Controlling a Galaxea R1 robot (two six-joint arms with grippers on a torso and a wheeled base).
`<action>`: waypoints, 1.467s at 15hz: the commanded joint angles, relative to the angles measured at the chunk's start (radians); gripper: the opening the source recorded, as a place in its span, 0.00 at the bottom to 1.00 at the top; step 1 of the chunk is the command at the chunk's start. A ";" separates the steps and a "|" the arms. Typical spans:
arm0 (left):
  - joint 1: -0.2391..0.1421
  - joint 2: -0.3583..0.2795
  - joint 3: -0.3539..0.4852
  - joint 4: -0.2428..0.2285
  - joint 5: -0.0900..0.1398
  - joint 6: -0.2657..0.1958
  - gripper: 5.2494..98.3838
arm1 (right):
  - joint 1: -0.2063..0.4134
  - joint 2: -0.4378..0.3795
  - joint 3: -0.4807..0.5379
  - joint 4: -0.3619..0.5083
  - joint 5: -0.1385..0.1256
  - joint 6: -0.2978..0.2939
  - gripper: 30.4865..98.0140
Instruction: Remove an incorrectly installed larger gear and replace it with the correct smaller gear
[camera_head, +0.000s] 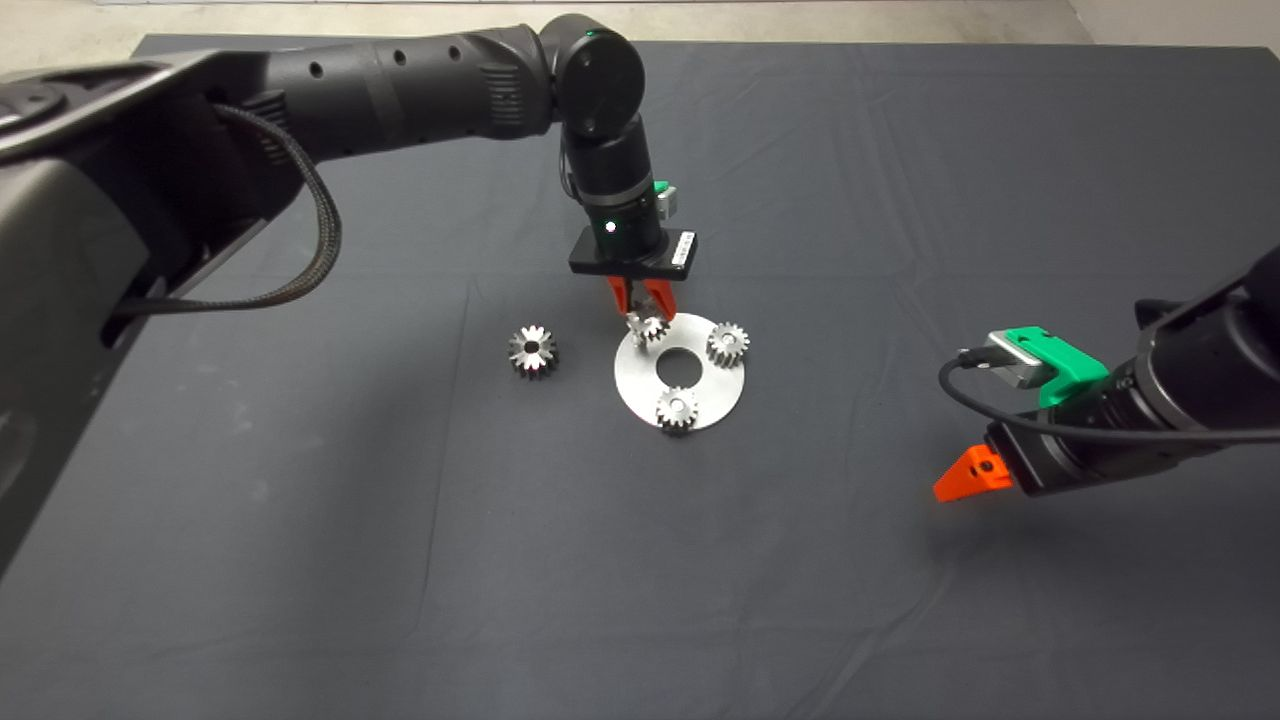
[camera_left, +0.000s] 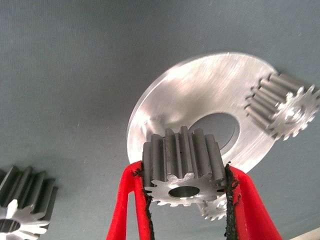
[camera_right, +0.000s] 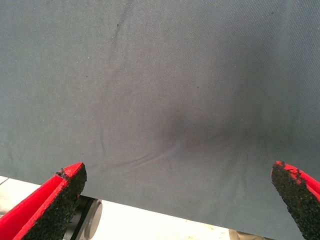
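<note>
Clamping the smaller gear (camera_left: 182, 170) over the round plate (camera_head: 715, 395) carrying 2 gears, the left gripper (camera_head: 640, 305) works while the right gripper (camera_head: 965, 478) waits wide.

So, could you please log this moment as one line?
left gripper: shut on smaller gear over disc | larger gear: on mat | right gripper: open, parked

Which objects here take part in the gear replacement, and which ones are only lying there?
Part of the job:
- smaller gear, held by the left gripper over the round plate
- larger gear, lying on the mat beside the plate

Not in use now:
- two other small gears on the plate
- right gripper, open, waiting at the side
</note>
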 joint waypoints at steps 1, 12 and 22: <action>-0.019 0.004 0.018 -0.013 0.013 0.003 0.17 | 0.023 -0.006 0.005 0.027 0.000 0.000 1.00; 0.047 0.004 -0.009 0.048 0.022 -0.005 0.17 | 0.024 -0.010 0.006 0.027 0.000 0.000 1.00; 0.036 0.004 -0.074 0.063 0.040 -0.002 0.17 | 0.024 -0.007 0.008 0.027 0.001 0.000 1.00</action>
